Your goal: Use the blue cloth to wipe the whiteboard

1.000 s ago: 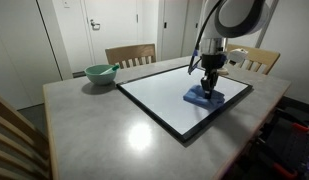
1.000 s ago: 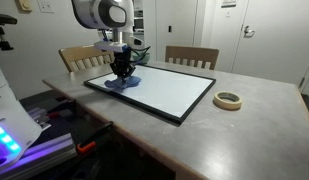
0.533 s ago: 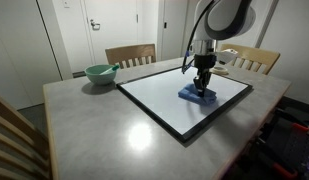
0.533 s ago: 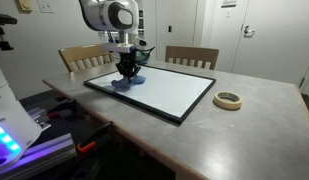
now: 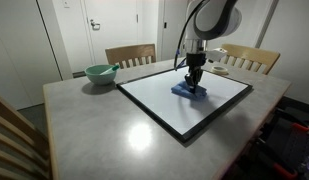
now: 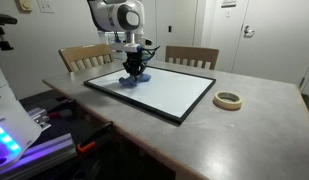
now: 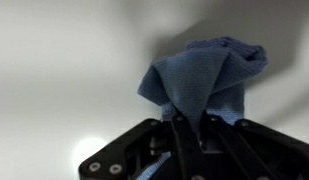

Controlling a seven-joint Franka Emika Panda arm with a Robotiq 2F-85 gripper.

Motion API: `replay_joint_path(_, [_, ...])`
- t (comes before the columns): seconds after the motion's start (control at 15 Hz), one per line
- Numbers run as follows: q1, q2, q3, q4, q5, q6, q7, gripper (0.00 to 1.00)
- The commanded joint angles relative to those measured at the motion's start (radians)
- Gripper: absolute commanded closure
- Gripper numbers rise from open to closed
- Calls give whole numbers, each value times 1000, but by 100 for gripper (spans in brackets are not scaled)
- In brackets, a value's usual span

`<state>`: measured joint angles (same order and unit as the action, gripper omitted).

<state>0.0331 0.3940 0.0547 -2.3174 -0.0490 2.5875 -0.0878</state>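
Note:
The whiteboard (image 5: pixel 189 98) is a black-framed white panel lying flat on the table, seen in both exterior views (image 6: pixel 164 90). The blue cloth (image 5: pixel 189 90) lies bunched on the board, also seen in an exterior view (image 6: pixel 134 79) and filling the upper middle of the wrist view (image 7: pixel 204 75). My gripper (image 5: pixel 195 80) points straight down, shut on the blue cloth and pressing it onto the board; it also shows in an exterior view (image 6: pixel 135 72). In the wrist view the fingers (image 7: pixel 192 125) pinch a fold of the cloth.
A green bowl (image 5: pixel 100 73) sits on the grey table (image 5: pixel 94 125) beside the board. A roll of tape (image 6: pixel 228 100) lies on the table past the board's other end. Wooden chairs (image 5: pixel 130 54) stand at the table's edges.
My gripper has slid the cloth across the whiteboard, from near one edge toward the middle of the board, staying shut on it.

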Motion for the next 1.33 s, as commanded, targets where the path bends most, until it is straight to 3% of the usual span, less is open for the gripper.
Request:
replay_joint_path(0.0, [10,69,-19,102,-24,-45,10,97])
replay_joint_path(1.27, [9,269,-44,493,-57,-258,-11,97])
